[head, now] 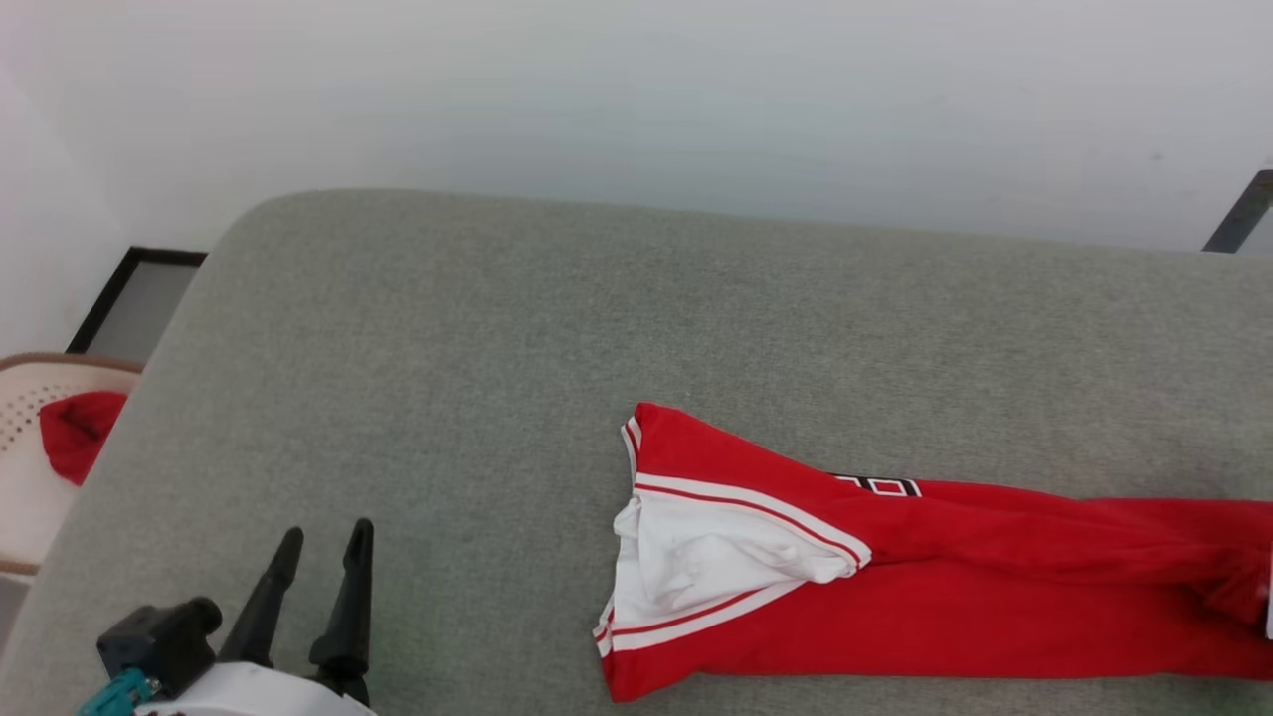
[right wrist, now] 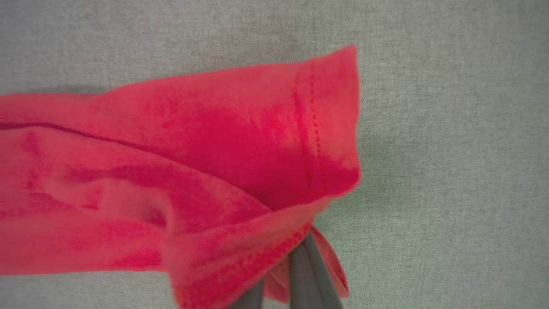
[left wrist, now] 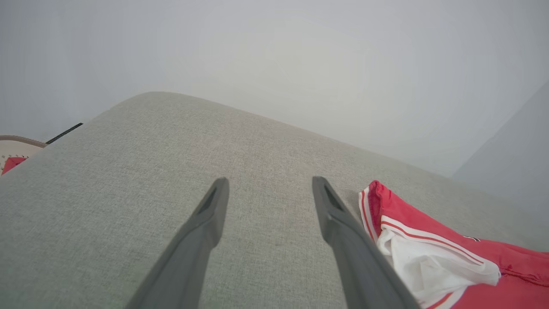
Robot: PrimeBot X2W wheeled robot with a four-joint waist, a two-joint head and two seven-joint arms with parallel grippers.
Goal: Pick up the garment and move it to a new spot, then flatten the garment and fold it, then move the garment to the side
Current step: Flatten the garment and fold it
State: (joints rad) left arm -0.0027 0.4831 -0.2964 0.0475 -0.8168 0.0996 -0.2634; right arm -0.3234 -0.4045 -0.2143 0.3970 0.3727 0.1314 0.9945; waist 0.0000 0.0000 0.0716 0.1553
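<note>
Right pincer [right wrist: 286, 283]: clenched on the garment [right wrist: 171, 171]. In the right wrist view its two fingers stand close together and run up into a bunched fold of red cloth at the stitched hem. The fingertips are buried in the fold.

Left pincer [head: 328, 537]: released, nothing between the fingers. It stands over the near left part of the table [head: 418, 378], fingers pointing to the far side. The left wrist view shows the same pincer [left wrist: 270, 182] with bare grey fabric between the spread fingers. It does not touch the table.

Garment [head: 895, 597]: lies on the right half of the table, toward the near edge, drawn out long from left to right.
- Its left end sits near the middle of the table, well to the right of the left pincer.
- Its right end runs out past the right edge of the head view.
- A white sleeve [head: 696, 557] with red-and-white striped trim lies folded over the left end.
- A strip of black lettering [head: 880, 485] with white outline shows at the far edge; it is too folded to read.
- The red body is creased lengthwise, not flat.

Off the left side of the table: a pale basket [head: 20, 497] holding a small red cloth [head: 75, 433]. A plain pale wall [head: 696, 89] stands behind the far edge.
</note>
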